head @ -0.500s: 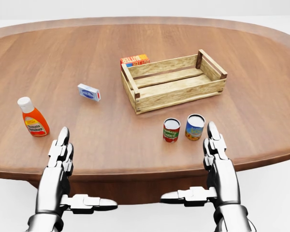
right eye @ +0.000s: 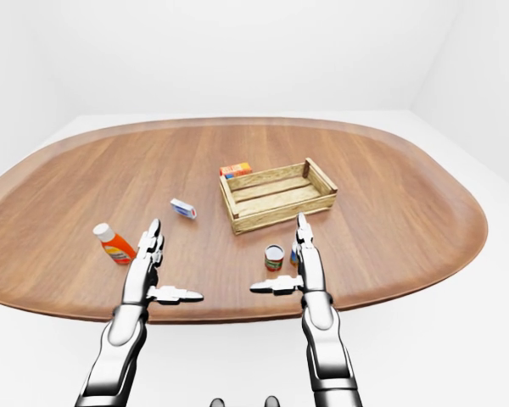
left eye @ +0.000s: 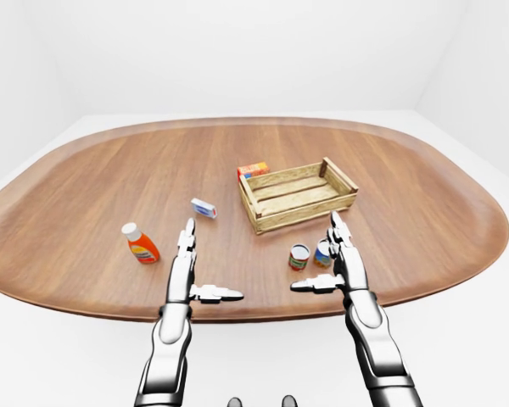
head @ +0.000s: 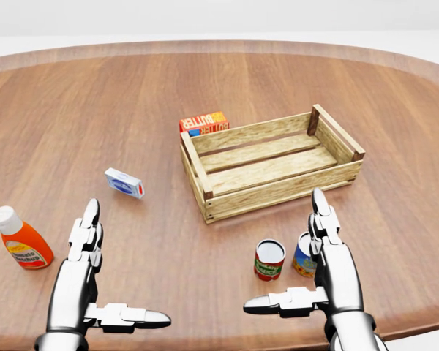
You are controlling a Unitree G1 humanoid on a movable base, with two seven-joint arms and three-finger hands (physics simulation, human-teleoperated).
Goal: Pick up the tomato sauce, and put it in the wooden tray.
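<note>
Head view close, angled down over the table [head: 51, 110] middle and near edge, both eye views wider, taking in the whole oval table, sharing nearly everything

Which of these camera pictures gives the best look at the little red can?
The head view: the red can appears largest there, with lid and label plainly visible beside the right hand. The two eye views show it small and distant, below the wooden tray.
</note>
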